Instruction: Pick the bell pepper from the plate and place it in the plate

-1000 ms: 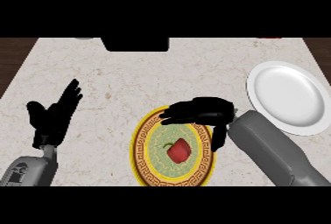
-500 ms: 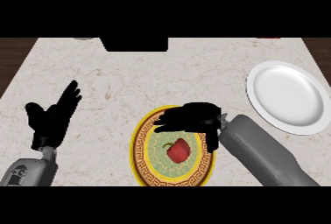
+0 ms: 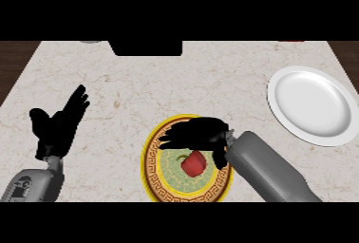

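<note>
A red bell pepper (image 3: 194,164) lies on a green plate with a yellow patterned rim (image 3: 152,178) at the front of the counter. My right hand (image 3: 198,134) hovers over the plate's far half, just above and behind the pepper, fingers spread and pointing left, holding nothing. A white plate (image 3: 312,104) sits at the right edge. My left hand (image 3: 59,125) rests open at the left, fingers up.
A dark box-like object (image 3: 146,47) stands at the back edge of the marble counter (image 3: 175,90). Bare counter stretches between the two plates and behind them.
My right hand has slid left and slightly nearer, from the plate's far right rim to over the pepper. The pepper and the left hand have not moved.
</note>
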Available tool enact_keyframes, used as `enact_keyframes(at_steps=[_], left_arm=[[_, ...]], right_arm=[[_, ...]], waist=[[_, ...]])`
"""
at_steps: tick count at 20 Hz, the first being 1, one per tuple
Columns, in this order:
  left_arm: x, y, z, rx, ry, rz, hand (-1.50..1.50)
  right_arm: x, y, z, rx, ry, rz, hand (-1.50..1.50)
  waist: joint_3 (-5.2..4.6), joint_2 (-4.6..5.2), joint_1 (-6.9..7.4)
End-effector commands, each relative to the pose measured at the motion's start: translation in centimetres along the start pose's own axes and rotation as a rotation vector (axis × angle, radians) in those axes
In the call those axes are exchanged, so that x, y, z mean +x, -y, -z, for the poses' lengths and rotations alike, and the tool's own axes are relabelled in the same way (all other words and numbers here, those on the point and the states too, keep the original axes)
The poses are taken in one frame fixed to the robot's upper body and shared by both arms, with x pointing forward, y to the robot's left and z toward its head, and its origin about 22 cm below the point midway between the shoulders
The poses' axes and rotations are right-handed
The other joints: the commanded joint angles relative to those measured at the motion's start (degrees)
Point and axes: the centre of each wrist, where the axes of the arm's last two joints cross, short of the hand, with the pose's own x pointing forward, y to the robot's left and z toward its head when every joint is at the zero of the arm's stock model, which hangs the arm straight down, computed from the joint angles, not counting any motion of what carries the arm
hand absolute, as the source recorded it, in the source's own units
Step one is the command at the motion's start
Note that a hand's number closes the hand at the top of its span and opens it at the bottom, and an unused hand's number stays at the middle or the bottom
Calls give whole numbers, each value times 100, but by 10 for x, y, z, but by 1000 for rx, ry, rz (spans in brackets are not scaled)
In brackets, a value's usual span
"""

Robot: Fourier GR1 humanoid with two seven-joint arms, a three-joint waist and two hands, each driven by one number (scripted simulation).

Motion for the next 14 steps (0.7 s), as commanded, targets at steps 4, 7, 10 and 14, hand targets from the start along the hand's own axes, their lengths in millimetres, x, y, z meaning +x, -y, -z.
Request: enact_keyframes(at_steps=[4,7,10,14], left_arm=[[2,-4,-11,5,2,-24,0],[-12,-9,-8,3,13,-10,0],[3,-2,-4,-1,-5,-15,0],[-7,-9,10,10,10,-7,0]], right_arm=[[10,-19,15,14,-26,-41,-150],[25,-14,28,26,-28,-78,-150],[6,-16,23,86,-33,-96,-150],[4,-21,30,166,59,-118,150]], waist=[[1,-6,9],[-1,-7,-6],[1,-3,9],[-1,9,5]])
